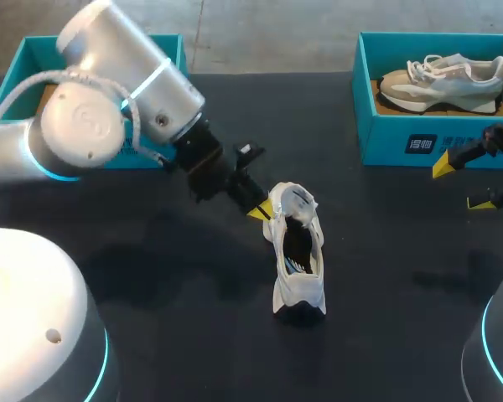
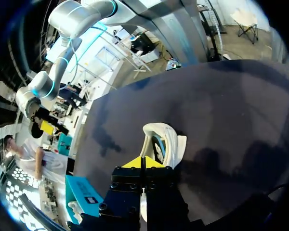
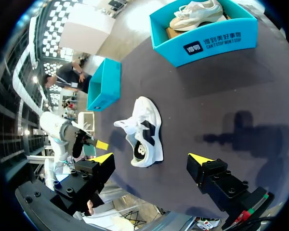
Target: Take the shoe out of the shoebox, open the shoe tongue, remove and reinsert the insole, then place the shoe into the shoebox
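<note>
Head cam: white shoe (image 1: 298, 251) sits mid-table on the black table (image 1: 151, 276), opening facing up, well apart from both boxes. The left gripper (image 1: 260, 211) is right at the shoe's tongue end with its yellow tips pinched together; can't tell if they touch the shoe. The right gripper (image 1: 461, 186) hangs near the table's right side, just in front of the right shoebox (image 1: 402, 138), fingers spread wide, nothing in them. That box holds a beige shoe (image 1: 440, 79). The left shoebox (image 1: 25, 63) is mostly hidden behind the left arm (image 1: 109, 92).

Left wrist cam: tips are closed to a thin seam. The white shoe is directly ahead, its rim just past the tips. Can't tell whether any material is pinched.

Right wrist cam: fingers are wide apart and empty. The white shoe is on the table ahead of them, side panel toward the fingers, tongue flap sticking out toward the left gripper with a small gap showing between the two. Both teal boxes lie beyond the shoe.
</note>
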### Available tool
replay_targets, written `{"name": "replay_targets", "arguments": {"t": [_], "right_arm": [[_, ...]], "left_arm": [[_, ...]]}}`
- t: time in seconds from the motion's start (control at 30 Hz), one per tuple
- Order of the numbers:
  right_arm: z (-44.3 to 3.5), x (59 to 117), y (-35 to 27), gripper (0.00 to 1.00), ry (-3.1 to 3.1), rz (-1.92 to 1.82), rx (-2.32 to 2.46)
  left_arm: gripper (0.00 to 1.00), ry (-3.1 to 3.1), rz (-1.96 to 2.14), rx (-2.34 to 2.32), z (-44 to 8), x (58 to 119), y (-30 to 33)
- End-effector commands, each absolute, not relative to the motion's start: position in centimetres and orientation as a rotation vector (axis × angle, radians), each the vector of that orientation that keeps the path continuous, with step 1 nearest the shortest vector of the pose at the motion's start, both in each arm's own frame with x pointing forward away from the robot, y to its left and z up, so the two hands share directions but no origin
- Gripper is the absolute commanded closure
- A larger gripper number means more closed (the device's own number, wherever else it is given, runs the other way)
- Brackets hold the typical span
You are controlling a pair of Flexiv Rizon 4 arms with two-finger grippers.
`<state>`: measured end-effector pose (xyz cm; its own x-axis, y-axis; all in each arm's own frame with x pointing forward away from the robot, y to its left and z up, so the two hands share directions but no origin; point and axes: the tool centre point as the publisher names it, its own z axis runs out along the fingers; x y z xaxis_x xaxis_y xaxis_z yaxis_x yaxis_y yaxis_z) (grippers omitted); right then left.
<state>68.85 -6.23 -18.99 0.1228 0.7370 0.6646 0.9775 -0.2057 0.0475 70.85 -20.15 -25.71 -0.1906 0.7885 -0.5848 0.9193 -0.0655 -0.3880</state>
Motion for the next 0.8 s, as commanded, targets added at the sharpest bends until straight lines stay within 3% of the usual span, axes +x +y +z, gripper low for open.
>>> {"name": "replay_targets", "arguments": {"t": [0.03,0.8], "right_arm": [[-19.02,68.83,-6.14,0.0,-1.657,-0.805,-2.01],[-19.02,68.83,-6.14,0.0,-1.657,-0.805,-2.01]], "left_arm": [[1.0,2.115,-0.862,2.177,-25.03,71.28,-20.35],[1.0,2.067,-0.731,2.359,-24.32,71.6,-20.86]]}}
